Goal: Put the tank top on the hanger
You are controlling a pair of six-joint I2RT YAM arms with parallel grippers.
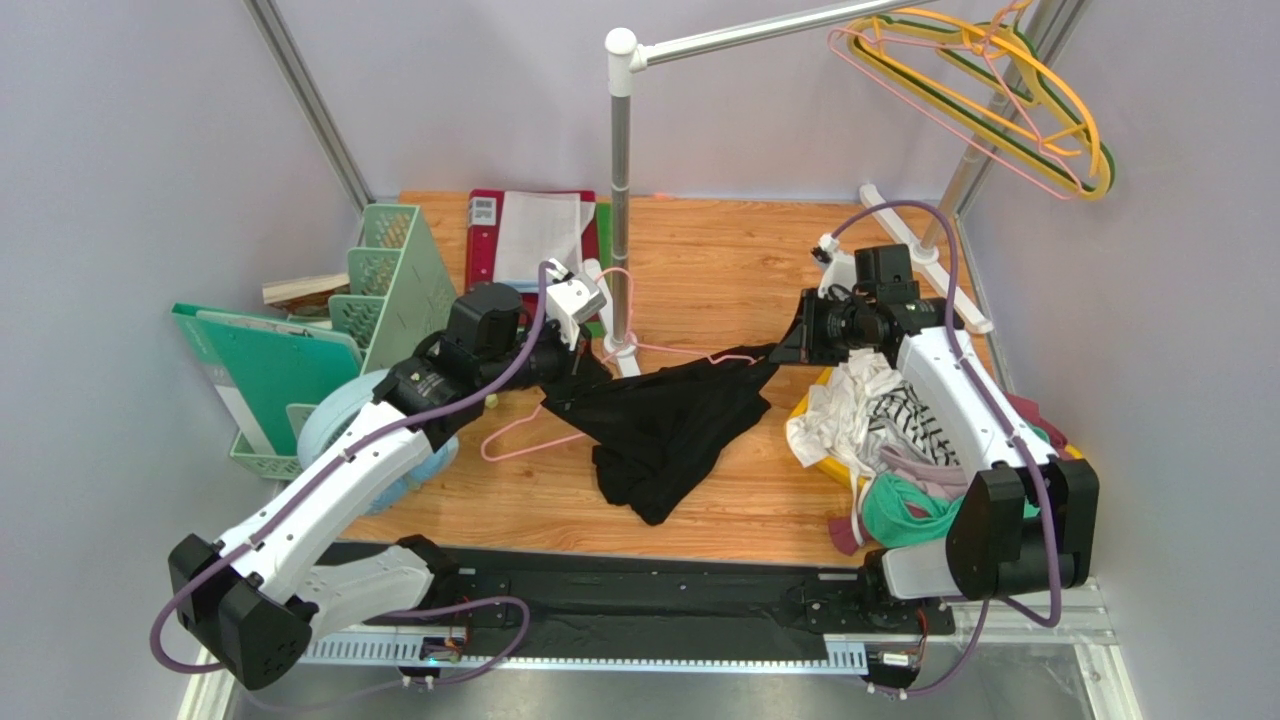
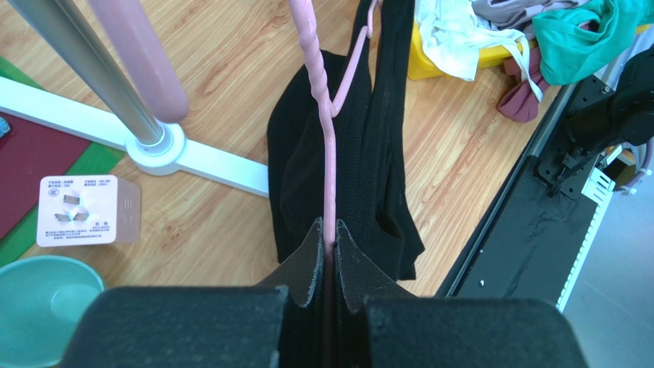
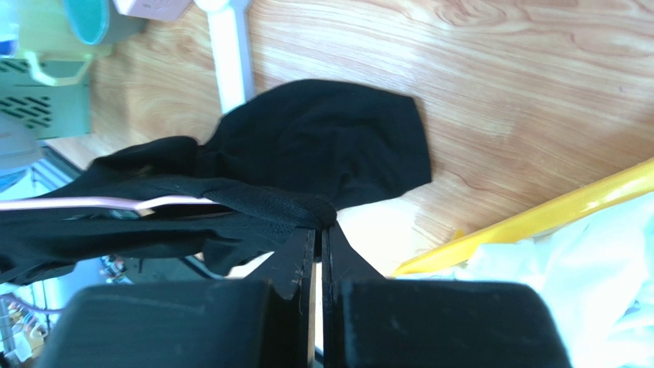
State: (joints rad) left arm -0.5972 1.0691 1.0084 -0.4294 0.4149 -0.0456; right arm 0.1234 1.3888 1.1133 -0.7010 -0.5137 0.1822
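The black tank top [image 1: 661, 428] is held taut over the wooden table, stretched between my two grippers. The thin pink hanger [image 1: 520, 434] runs partly inside it, with one end poking out near the right gripper. My left gripper [image 1: 568, 365] is shut on the hanger wire [image 2: 330, 169], held above the table; the tank top [image 2: 384, 176] drapes round the wire just beyond the jaws. My right gripper [image 1: 784, 353] is shut on a bunched strap edge of the tank top [image 3: 307, 153], pulling it taut. The hanger [image 3: 77, 203] shows inside the fabric in the right wrist view.
A rack pole [image 1: 621, 195] on a white base stands behind the tank top, with yellow, green and pink hangers [image 1: 992, 90] on its rail. A yellow basket of clothes [image 1: 887, 435] is at the right. A green file organiser [image 1: 391, 278], teal bowl [image 2: 46, 307] and small white box [image 2: 84, 211] are at the left.
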